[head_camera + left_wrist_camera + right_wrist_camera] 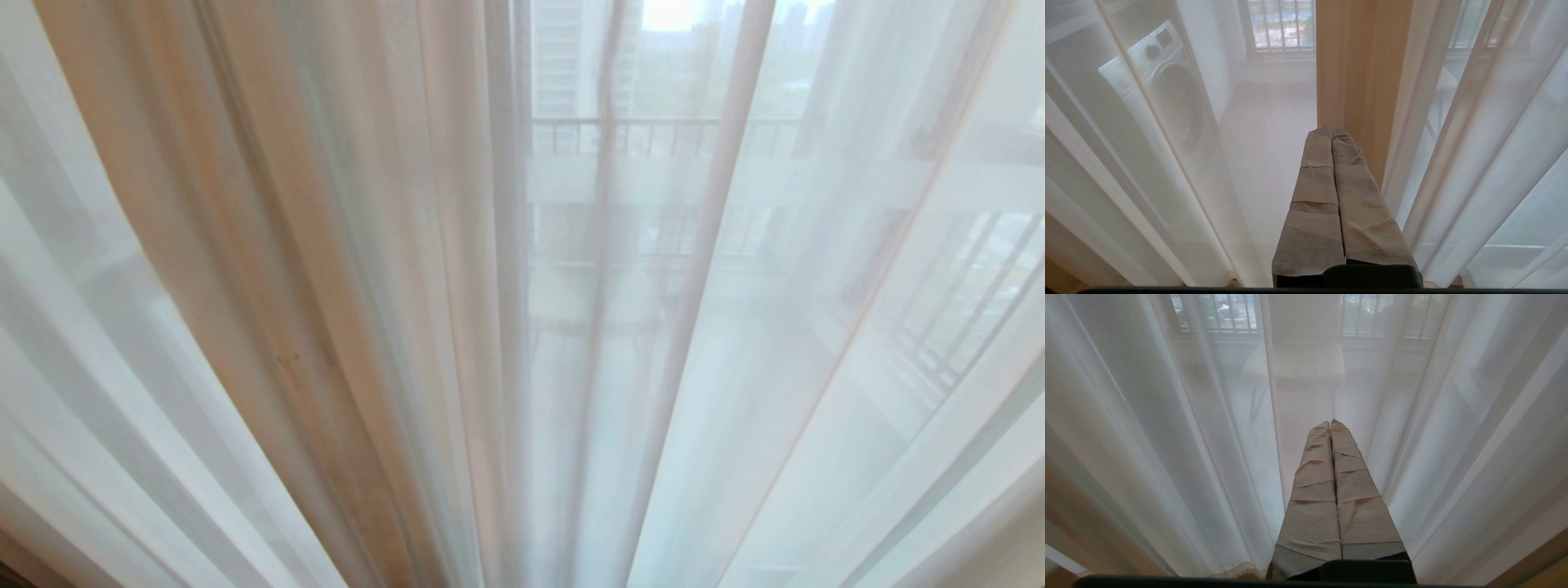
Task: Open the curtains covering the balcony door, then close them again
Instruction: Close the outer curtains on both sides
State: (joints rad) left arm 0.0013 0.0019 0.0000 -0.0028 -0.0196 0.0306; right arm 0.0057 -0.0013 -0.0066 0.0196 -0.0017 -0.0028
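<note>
Close against the curtains (269, 269), nothing parted yet.
Head view: sheers (735, 367) across everything, beige drape from 11 to 6 o'clock, railing (653, 135) at 12; neither arm visible. Left wrist view: left gripper (1331, 130) pressed shut, empty, drape (1359, 61) at 12, washing machine (1167, 81) at 10. Right wrist view: right gripper (1329, 424) likewise shut, empty, sheers (1147, 437) all round. Risk: thin cloth snagging on taped fingers (1310, 506), or slipping from a shallow pinch.

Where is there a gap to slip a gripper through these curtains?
No open gap shows. The sheers hang across the whole width, bunching thickest around the beige drape. Folds are thinnest before the railing. Left gripper and right gripper point at cloth, shut.
</note>
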